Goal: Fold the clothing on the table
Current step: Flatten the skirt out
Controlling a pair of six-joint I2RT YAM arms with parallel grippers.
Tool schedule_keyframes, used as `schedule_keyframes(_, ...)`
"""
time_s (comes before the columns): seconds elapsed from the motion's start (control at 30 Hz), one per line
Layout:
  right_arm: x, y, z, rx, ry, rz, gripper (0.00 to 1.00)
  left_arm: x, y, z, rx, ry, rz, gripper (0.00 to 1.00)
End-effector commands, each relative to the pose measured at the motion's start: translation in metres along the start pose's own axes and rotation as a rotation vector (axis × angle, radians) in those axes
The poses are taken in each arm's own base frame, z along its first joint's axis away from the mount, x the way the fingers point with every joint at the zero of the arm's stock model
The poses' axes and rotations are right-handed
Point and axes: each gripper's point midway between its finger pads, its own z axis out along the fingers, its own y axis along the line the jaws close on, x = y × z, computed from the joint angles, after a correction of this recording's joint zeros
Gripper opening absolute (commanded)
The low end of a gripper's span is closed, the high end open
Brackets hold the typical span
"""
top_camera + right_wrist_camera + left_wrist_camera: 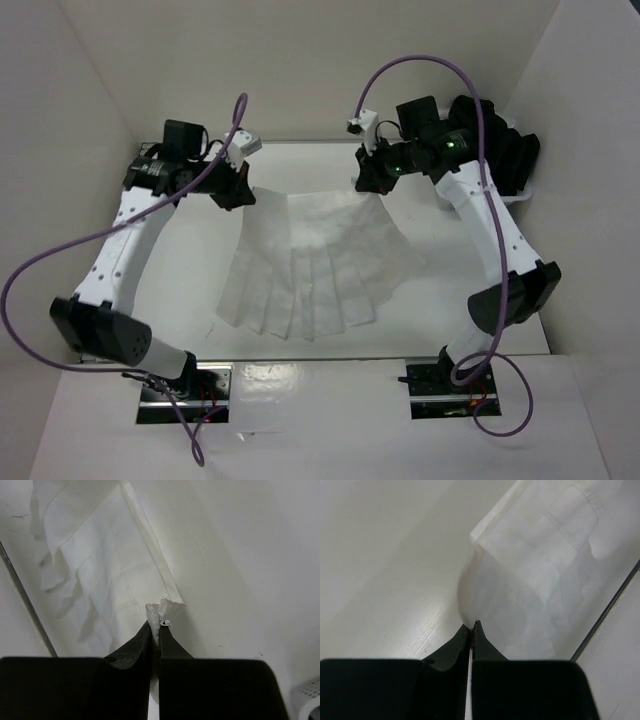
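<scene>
clothing (545, 580): cut off at top edge | basket (307, 702): cut off at corner; black garments (520, 155): partly behind right arm (485, 215)

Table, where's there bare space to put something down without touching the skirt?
Bare table lies between the skirt and the right arm, and between the skirt and the left arm. The far strip beyond the skirt, between left pincer and right pincer, is free too. The far right corner is crowded with black clothes.

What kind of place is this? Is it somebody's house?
Probably a robot lab, not a house. A white table is boxed in by plain white walls, and two robot arms with purple cables are bolted at its edge, holding a pleated skirt.
</scene>
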Motion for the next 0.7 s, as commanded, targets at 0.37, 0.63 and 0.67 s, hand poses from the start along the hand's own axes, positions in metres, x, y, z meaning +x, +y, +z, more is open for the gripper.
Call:
schedule_keyframes(0.37, 0.064, -0.143, 0.139, 0.198, 0.102, 0.113, 0.0, 0.016, 0.115, 0.155, -0.02, 0.122, -0.089, 0.0)
schedule_keyframes(0.63, 0.037, -0.206, 0.144, 0.293, 0.039, 0.134, 0.0, -0.01, 0.164, 0.183, -0.122, 0.071, -0.099, 0.0)
schedule_keyframes(0.67, 0.037, -0.211, 0.146, 0.289, 0.029, 0.158, 0.0, -0.027, 0.17, 0.174, -0.143, 0.03, -0.095, 0.0)
